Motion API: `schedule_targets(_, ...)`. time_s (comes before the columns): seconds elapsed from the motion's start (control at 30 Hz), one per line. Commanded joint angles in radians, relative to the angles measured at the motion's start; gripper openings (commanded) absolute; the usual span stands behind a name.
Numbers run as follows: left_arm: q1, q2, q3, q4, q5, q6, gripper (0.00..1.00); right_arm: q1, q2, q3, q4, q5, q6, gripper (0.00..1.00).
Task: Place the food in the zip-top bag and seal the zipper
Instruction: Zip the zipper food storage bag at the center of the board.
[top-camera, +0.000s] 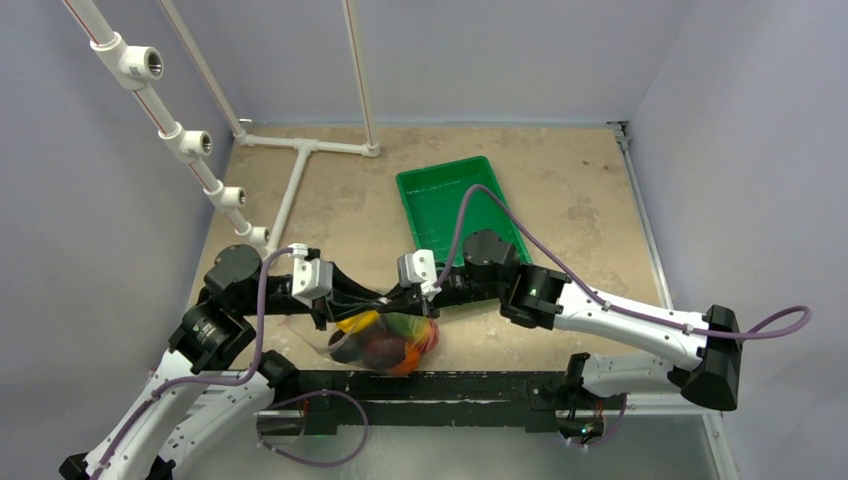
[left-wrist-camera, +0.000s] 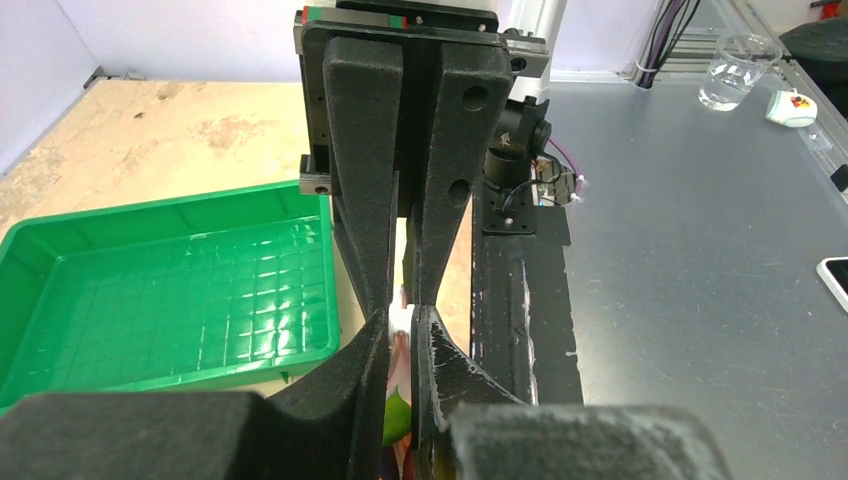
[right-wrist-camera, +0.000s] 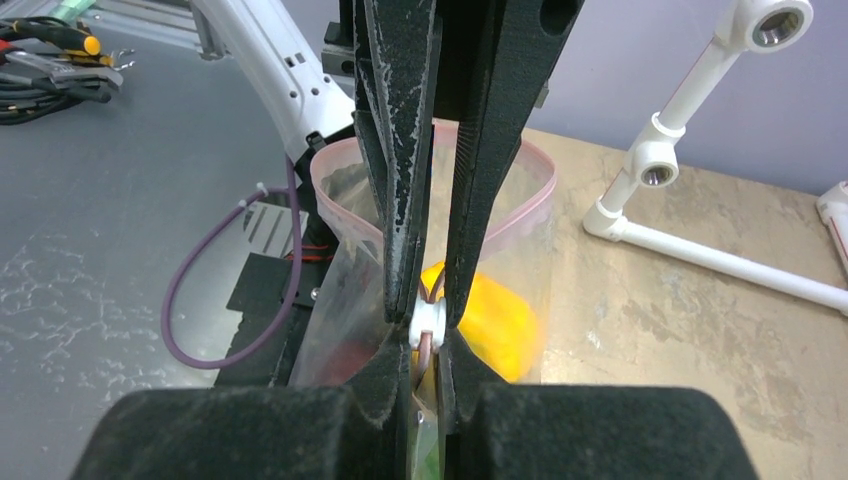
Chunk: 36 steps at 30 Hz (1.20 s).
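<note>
Up front, centre, zip-top bag (top-camera: 315, 346) of food (top-camera: 385, 341) lies crosswise, zipper (right-wrist-camera: 548, 190) seemingly uppermost

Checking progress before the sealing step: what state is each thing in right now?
bag: filled, held at its mouth by both grippers
food: inside the bag
zipper: unsealed, mouth gaping
tray: empty
left gripper: pinched on the bag's edge
right gripper: shut on the zipper
</note>
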<state>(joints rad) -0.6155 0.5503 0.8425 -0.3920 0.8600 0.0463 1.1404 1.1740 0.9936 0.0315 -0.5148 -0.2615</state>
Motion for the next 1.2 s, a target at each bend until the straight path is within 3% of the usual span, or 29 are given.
schedule_targets(0.0,0.004,0.002,-0.010,0.009,0.015,0.007,0.00,0.003,-0.045,-0.006,0.083,0.019,0.015,0.10)
schedule_targets(0.23,0.004,-0.007,0.002,0.005,0.002,0.007,0.00,0.004,-0.077,-0.063,0.125,0.034,0.021,0.28)
schedule_targets(0.53,0.004,-0.009,0.007,0.008,0.004,0.006,0.00,0.004,-0.071,-0.101,0.172,0.014,0.040,0.30)
schedule_targets(0.8,0.004,-0.013,0.009,0.011,0.010,0.002,0.00,0.003,-0.048,-0.108,0.190,0.004,0.047,0.24)
schedule_targets(1.0,0.004,-0.011,0.006,0.008,0.019,-0.002,0.00,0.004,-0.040,-0.100,0.201,0.002,0.051,0.00)
schedule_targets(1.17,0.004,-0.004,-0.001,0.004,0.014,-0.014,0.03,0.004,-0.047,-0.105,0.218,0.010,0.060,0.00)
